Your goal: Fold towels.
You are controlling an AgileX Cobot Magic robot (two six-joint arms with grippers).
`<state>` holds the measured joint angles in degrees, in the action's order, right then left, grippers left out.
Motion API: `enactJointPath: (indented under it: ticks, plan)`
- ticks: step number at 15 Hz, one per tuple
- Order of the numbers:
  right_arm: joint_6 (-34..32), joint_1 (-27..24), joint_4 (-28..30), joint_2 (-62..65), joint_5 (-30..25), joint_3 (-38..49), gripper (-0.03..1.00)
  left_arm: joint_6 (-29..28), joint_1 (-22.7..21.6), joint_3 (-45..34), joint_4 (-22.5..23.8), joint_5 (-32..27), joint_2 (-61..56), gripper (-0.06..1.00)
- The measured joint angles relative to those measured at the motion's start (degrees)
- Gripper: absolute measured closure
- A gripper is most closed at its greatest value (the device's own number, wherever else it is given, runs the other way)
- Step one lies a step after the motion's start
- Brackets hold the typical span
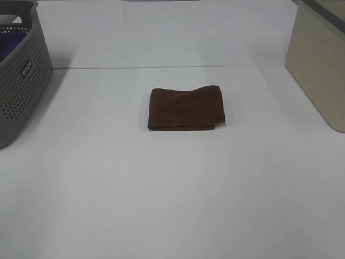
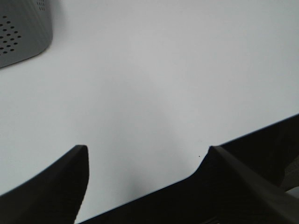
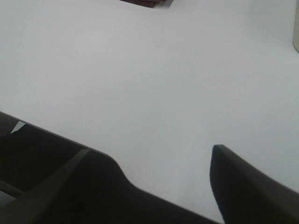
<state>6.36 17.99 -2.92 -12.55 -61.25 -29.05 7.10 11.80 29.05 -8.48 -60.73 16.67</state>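
From the high camera we see the brown towel (image 1: 186, 108) lying folded into a compact rectangle mid-desk (image 1: 172, 194), its far edge slightly rumpled; neither arm appears here. A grey perforated basket (image 1: 19, 75) with something purple inside stands far left, a beige bin (image 1: 321, 65) far right.

In the left wrist view the left tool (image 2: 147, 161) is released, fingers spread over bare desk, the basket's corner (image 2: 21, 32) ahead and off to one side.

In the right wrist view the right tool (image 3: 152, 161) is likewise released and empty; the towel's edge (image 3: 149, 3) lies well ahead of it.

We judge this towel done. To proceed well, we should pinch all layers together at one edge, so the fold holds while moving it
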Motion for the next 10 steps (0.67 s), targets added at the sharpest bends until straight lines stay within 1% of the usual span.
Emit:
enactJointPath:
  ticks: [9,10]
  plan:
    - [0.0,0.0,0.0,0.0,0.0,0.0,0.3,-0.23,0.0,0.0,0.29,0.17,0.0,0.27]
    - [0.0,-0.8,-0.06,0.0,0.0,0.0,0.3,-0.23,0.0,0.0,0.29,0.17,0.0,0.27]
